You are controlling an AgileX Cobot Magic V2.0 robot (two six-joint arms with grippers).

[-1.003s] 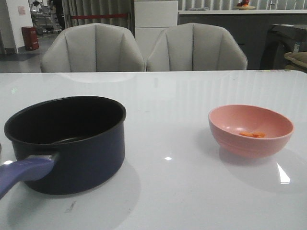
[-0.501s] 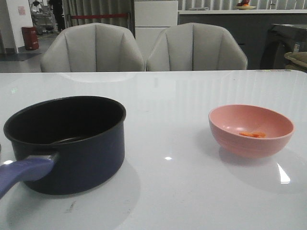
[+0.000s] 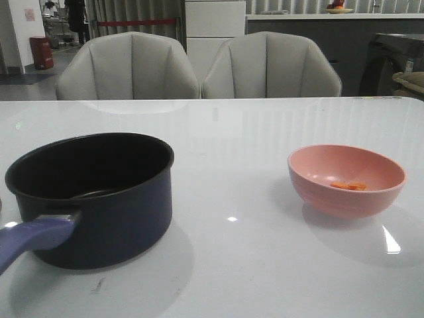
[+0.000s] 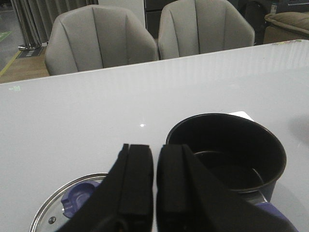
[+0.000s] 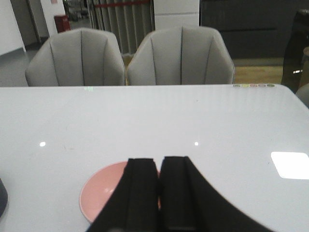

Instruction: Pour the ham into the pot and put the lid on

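Start at your far left: the lid [image 4: 72, 205] lies flat on the table [image 3: 232, 126], just beside the pot and under your left gripper [image 4: 154, 181], whose fingers are pressed nearly together and hold nothing. Treat the lid as glass, likely slippery at the rim, so take it by its raised knob [image 4: 79, 195].

Next comes the pot [image 3: 93, 195], upright with its handle [image 3: 33, 240] pointing toward you; it looks heavy and stiff and needs no moving.

Well apart to the right stands the bowl [image 3: 346, 180] with the ham [image 3: 349, 186] in it. It's probably light and smooth, so pinch its rim firmly. Your right gripper [image 5: 158, 186] hangs over it, fingers nearly together and empty.
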